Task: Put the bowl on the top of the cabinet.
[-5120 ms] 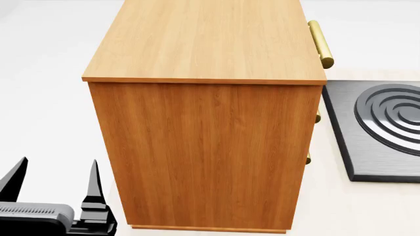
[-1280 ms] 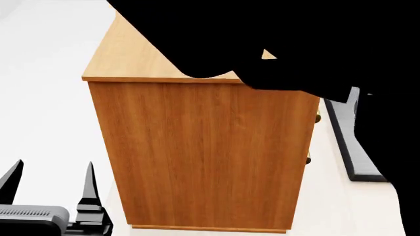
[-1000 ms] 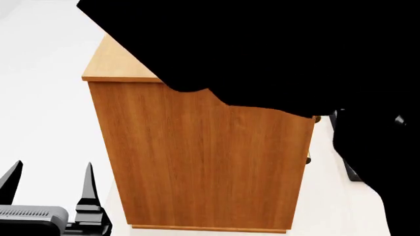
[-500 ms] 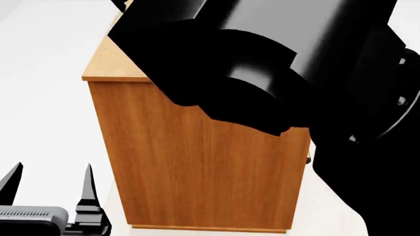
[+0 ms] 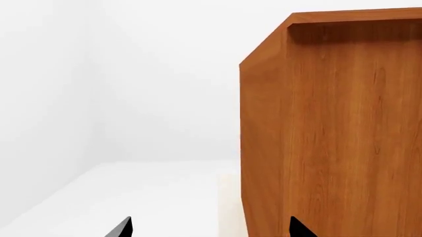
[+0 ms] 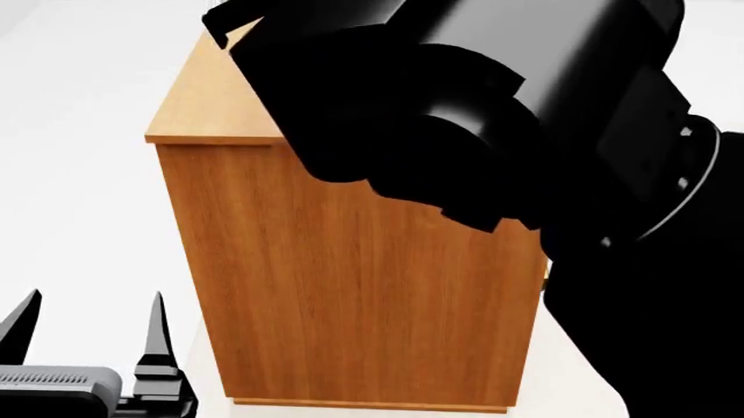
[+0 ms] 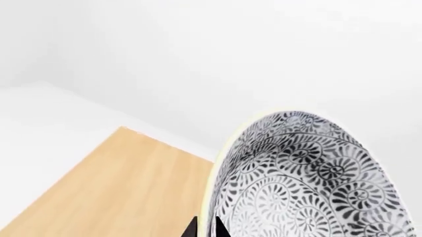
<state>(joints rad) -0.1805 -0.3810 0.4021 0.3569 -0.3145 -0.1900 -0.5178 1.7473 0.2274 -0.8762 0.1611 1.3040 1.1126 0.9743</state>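
Note:
The bowl [image 7: 303, 182], white with a dense grey leaf pattern, shows in the right wrist view, tilted on edge over the cabinet's light flat top [image 7: 112, 187]. My right gripper [image 7: 205, 228] is shut on the bowl's rim, one fingertip on each side of it. In the head view my black right arm [image 6: 489, 113] covers most of the cabinet top and hides the bowl. The reddish-brown cabinet [image 6: 348, 287] stands in the middle. My left gripper [image 6: 93, 305] stays open and empty, low beside the cabinet's side [image 5: 329, 123].
White floor [image 6: 82, 200] lies left of the cabinet, with a white wall [image 5: 132, 74] behind. A pale strip of surface [image 5: 228, 207] runs along the cabinet's base. My right arm blocks much of what lies to the right in the head view.
My right arm, absent five seconds ago, has swung in over the cabinet top and hides the stove plate seen earlier. In the last half second it shifted slightly. The left gripper has stayed put.

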